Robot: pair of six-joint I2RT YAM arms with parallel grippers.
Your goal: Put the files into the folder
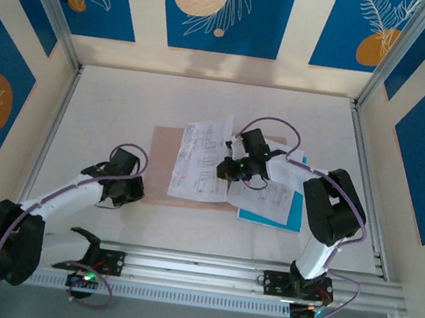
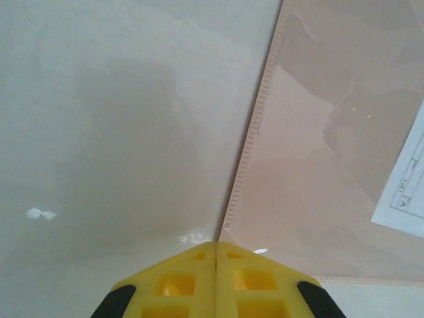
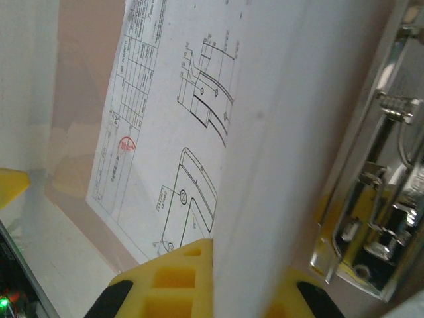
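Note:
The pinkish-tan folder [image 1: 161, 169] lies open and flat in the middle of the table. A white printed sheet [image 1: 197, 157] rests on it, and its right edge curls up. My right gripper [image 1: 229, 169] is shut on that raised edge. In the right wrist view the sheet [image 3: 165, 132] rises between the yellow fingers [image 3: 179, 271], and the metal clip [image 3: 371, 212] sits just to the right. More white files [image 1: 264, 200] lie on a cyan sheet [image 1: 295, 213] at the folder's right. My left gripper [image 2: 216, 245] is shut, with its tips at the folder's near left corner [image 2: 298, 199].
A metal rail [image 1: 204, 268] crosses the table's near edge by the arm bases. Aluminium posts and patterned blue walls close in the table on three sides. Bare white tabletop [image 2: 119, 132] lies left of the folder and behind it.

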